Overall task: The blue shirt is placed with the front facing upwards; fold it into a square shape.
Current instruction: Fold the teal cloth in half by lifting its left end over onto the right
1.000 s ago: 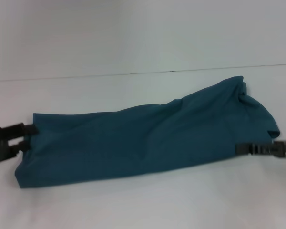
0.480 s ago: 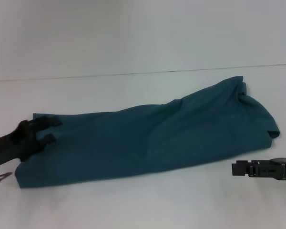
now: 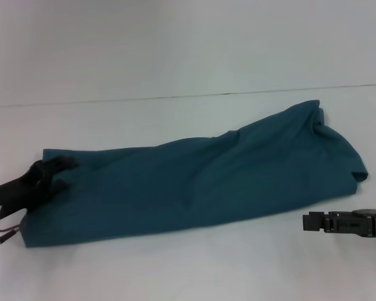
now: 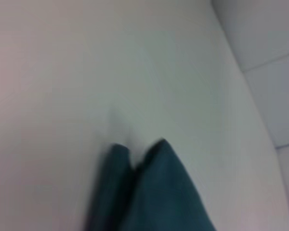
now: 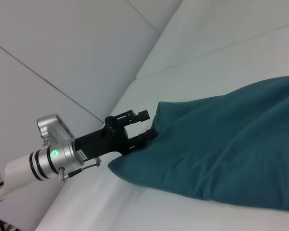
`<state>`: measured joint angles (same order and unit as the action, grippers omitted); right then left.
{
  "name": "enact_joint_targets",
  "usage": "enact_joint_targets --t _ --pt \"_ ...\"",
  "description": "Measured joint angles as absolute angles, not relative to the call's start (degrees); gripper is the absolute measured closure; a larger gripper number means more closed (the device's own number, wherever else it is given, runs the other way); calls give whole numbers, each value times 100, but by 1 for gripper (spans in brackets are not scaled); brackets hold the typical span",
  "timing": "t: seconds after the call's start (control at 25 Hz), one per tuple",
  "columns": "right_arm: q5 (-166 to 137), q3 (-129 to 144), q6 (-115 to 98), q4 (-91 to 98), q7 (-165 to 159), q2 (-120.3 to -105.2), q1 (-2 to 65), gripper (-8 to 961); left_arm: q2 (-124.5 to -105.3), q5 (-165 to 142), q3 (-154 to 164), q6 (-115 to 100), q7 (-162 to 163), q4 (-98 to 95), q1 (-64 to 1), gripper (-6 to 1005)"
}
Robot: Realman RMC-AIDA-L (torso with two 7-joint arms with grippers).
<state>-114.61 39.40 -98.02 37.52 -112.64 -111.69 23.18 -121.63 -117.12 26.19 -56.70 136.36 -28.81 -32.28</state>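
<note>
Change: the left pincer point(image 3: 55, 172) has moved in from off the left end onto the blue shirt point(image 3: 194, 182), and the right pincer point(image 3: 313, 222) has dropped clear of the shirt's right end
Meaning: probably regripping for the next fold
Left pincer: fingers spread around the shirt's left edge, not yet closed on it
Right pincer: over bare bench point(image 3: 175, 269), just beside the shirt's near edge; its fingers' state I cannot tell
Shirt: lying on the bench, folded into a long band
Long axis: left to right, right end angled away from the robot

The blue shirt point(image 3: 200, 182) lies across the table point(image 3: 175, 269), left gripper point(image 3: 57, 174) at its left end, right gripper point(image 3: 308, 221) just off its right.
</note>
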Motion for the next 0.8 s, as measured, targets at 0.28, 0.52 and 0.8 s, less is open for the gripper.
enact_joint_targets --t 0.28,0.52,0.8 --pt "-11461 3937 -9705 3630 -11261 -11143 2336 297 -12155 -11600 2553 -6039 13571 -3000 -3017 369" --pt "-11461 3928 -9756 3632 -11259 -11127 2348 297 -12036 -11314 2371 -7598 13903 -3577 -2387 370" --pt "-11461 3928 -9718 3637 -11241 -11146 2357 297 -12010 -11678 2389 -7901 14148 -3570 -2128 370"
